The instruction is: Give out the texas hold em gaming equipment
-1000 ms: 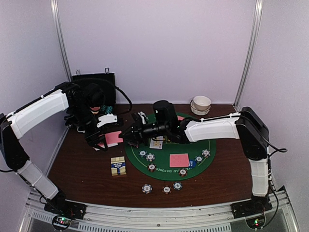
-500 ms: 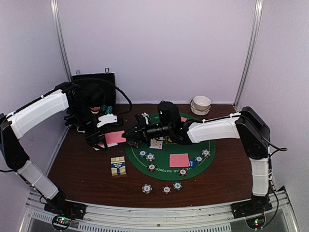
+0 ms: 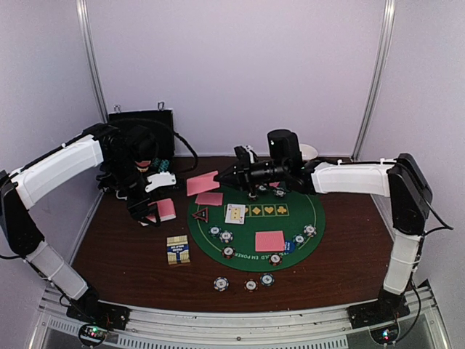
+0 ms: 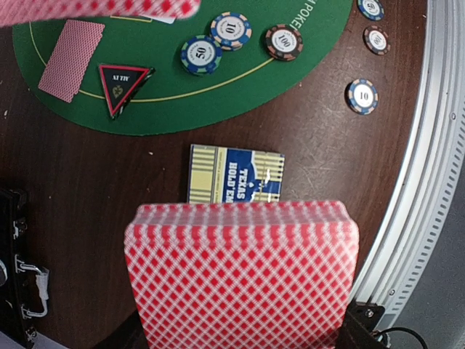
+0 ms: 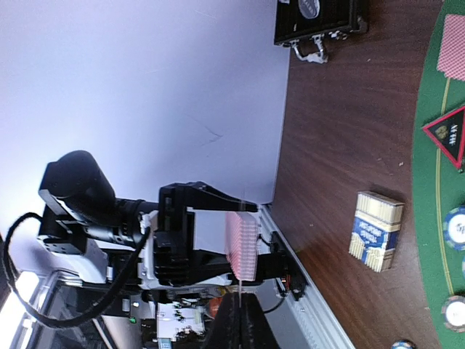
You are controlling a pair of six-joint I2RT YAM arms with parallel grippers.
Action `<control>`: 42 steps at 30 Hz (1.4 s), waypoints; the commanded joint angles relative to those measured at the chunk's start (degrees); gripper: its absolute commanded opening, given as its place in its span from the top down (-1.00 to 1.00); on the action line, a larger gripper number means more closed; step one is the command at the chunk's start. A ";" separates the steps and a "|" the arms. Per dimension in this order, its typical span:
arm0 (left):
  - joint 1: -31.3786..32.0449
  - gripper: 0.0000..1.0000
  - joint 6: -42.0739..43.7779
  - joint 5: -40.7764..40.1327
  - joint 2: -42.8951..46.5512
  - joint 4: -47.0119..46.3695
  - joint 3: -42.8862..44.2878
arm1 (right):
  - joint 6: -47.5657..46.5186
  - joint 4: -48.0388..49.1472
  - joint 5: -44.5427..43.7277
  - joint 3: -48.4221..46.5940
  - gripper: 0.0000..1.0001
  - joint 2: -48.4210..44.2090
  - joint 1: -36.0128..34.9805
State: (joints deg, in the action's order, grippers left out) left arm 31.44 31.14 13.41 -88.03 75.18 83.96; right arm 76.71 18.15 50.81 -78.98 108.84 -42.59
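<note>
My left gripper (image 3: 152, 211) is shut on the deck of pink-backed cards (image 4: 240, 280) and holds it above the table's left side; its fingers show on either side of the deck. My right gripper (image 3: 221, 177) is shut on a single pink-backed card (image 3: 202, 183), held in the air to the right of the deck; in the right wrist view the card (image 5: 237, 294) is edge-on. Another pink card (image 3: 209, 198) lies at the green mat's (image 3: 320, 214) left edge, beside the red triangular marker (image 3: 200, 214). A third pink card (image 3: 269, 241) and a face-up card (image 3: 235, 213) lie on the mat.
Striped chips lie on the mat (image 3: 227, 235) and in front of it (image 3: 221, 283). The blue-and-yellow card box (image 3: 178, 249) lies left of the mat. A black case (image 3: 142, 131) stands at the back left, a white bowl (image 3: 304, 155) at the back right.
My right gripper has drawn back to the right, away from the deck, with one pink card in it. The left arm and its deck have stayed put.
</note>
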 commanded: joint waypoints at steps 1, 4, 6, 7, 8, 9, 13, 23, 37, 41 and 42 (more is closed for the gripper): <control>-0.26 1.00 0.24 -0.68 1.22 0.09 -0.54 | -19.63 -25.55 -0.74 -5.35 1.00 -3.63 3.15; -0.24 1.00 0.33 -0.72 1.46 0.13 -0.72 | -36.62 -47.41 -8.90 -13.49 1.00 -3.12 4.76; -0.24 1.00 0.32 -0.36 1.52 0.10 -0.74 | -47.17 -59.15 -17.86 -19.54 1.00 -1.82 4.79; -0.24 1.00 0.33 -0.32 1.45 0.07 -0.73 | -50.76 -63.14 -21.60 -21.96 1.00 -1.07 4.80; -0.24 1.00 0.25 -0.31 1.41 0.14 -0.78 | -55.24 -65.98 -25.67 -23.82 1.00 -0.30 4.72; -0.24 1.00 0.24 -0.32 1.37 0.11 -0.74 | -58.12 -68.44 -30.35 -25.51 1.00 0.36 4.52; -0.29 1.00 0.15 -0.25 1.42 0.10 -0.49 | -69.29 -71.62 -51.25 -27.97 1.00 2.62 2.14; -0.77 1.00 0.13 0.18 1.17 0.14 -0.27 | -88.78 -58.56 -76.77 -23.14 1.00 8.69 -6.10; -1.29 1.00 0.24 0.48 0.73 0.82 1.37 | -105.20 -45.22 -89.32 -17.52 1.00 18.23 -15.05; -1.29 1.00 0.24 0.32 0.74 0.78 1.13 | -105.91 -42.97 -89.56 -16.48 1.00 19.22 -15.75; -1.29 1.00 0.24 0.37 0.73 0.81 1.19 | -105.74 -42.84 -89.65 -16.47 1.00 19.55 -15.78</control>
State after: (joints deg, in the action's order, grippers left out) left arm 30.57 31.14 12.82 -88.01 75.37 83.42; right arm -26.41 -28.69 -34.72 -95.90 127.57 -58.08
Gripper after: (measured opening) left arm 0.667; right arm 0.003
